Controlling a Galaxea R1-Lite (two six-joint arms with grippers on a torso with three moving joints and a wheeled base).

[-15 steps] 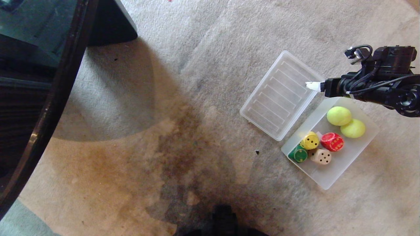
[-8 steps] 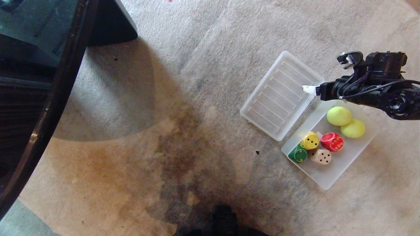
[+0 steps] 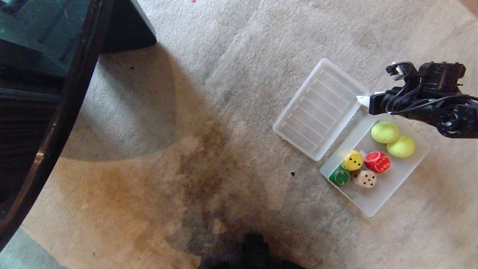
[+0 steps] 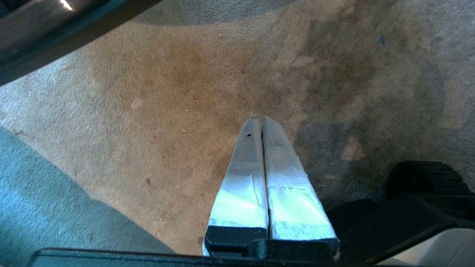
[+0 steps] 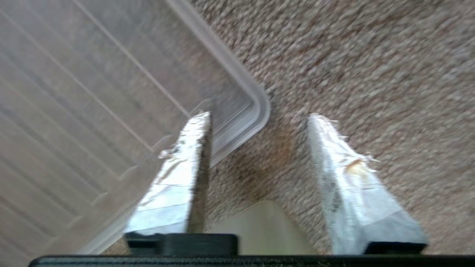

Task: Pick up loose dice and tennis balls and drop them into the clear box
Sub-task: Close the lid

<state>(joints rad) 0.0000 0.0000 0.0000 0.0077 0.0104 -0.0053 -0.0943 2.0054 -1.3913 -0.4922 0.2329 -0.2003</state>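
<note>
While our left gripper (image 4: 259, 120) hangs parked over the stained beige carpet (image 3: 224, 112) with its taped fingers pressed together, the change since a second ago is all on the right. Left to right, we see the dark curved furniture edge (image 3: 56, 123), then the flat ribbed clear lid (image 3: 317, 108) lying on the carpet, then the shallow frosted translucent clear box (image 3: 388, 194) just beside it. Inside the box sit the green die (image 3: 340, 176), the yellow die (image 3: 353, 160), the beige die (image 3: 365, 178) and the red die (image 3: 378, 162), clustered together, with the two fuzzy yellow-green tennis balls (image 3: 385, 132) touching each other toward the far end. None of these has moved. Our right gripper (image 5: 259, 116) has drawn its fingers in from their widest, though they are still spread apart with nothing between them. It reaches in level from the right, one fingertip over the lid's rounded corner and the other over bare carpet, and sits a little lower in the head view than before
</note>
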